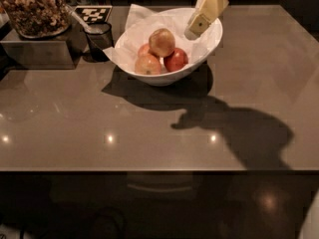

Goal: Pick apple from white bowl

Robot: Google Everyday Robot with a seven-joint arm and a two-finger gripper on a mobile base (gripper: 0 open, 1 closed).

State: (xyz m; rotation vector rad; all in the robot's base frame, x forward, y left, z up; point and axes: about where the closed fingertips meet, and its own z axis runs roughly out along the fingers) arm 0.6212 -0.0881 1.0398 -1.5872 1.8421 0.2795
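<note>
Countertop (pixel 60 133): nothing lifted onto it, gripper shadow only.
White bowl (pixel 164 77): apple (pixel 162 42) sits atop redder apples (pixel 176 59), untouched.
Gripper (pixel 194 31) above bowl's right rim, apart from apple.
Judged approach stage: descent, grasp and lift left.
Grip state: empty; open or closed, cannot tell.
Arm cut off at top edge.

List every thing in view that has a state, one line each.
apple: in the bowl, on top of the pile, not gripped.
white bowl: upright, lined with white paper, holding apples.
deep red apple: in the bowl, lower right of the pile.
orange-red apples: in the bowl, lower left of the pile.
gripper: hovers over the bowl's right side, apart from the apple.
small dark cup: upright, left of the bowl.
</note>
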